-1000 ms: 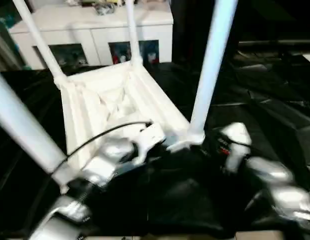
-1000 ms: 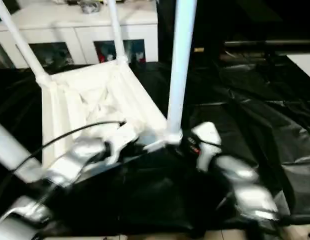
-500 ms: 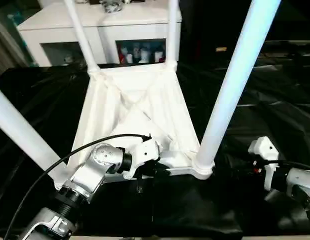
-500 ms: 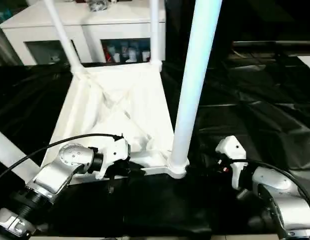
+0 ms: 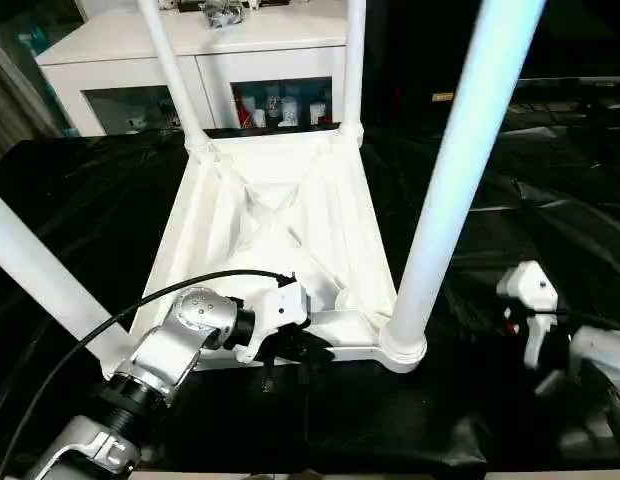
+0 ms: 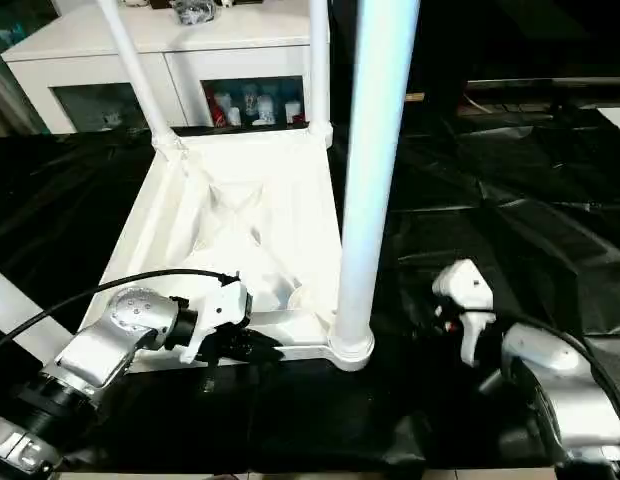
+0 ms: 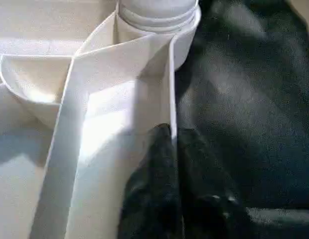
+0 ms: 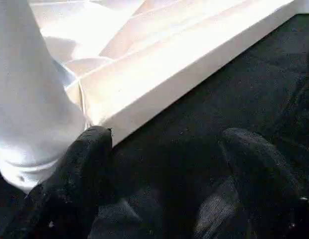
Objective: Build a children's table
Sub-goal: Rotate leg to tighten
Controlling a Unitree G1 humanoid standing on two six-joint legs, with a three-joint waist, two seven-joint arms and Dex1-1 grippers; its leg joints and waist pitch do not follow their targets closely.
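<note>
Upside down on the black plastic sheeting [image 5: 550, 200] lies the all-white plastic children's table [image 5: 280, 215], X-ribbed underside up, four long tapered tubular legs standing in its round corner sockets (nearest right leg [image 5: 455, 180] rises out of frame). Left gripper [image 7: 173, 137] sits at the near rim of the tabletop, just beside that leg's socket, its two black fingers [image 7: 157, 164] pinching the thin rim wall, one either side. Right gripper [image 8: 164, 144] hangs over the sheeting just right of the same corner, black fingers [image 8: 87, 149] spread wide, holding nothing. White cabinet with glass-fronted compartments [image 5: 120, 70] stands behind the table.
</note>
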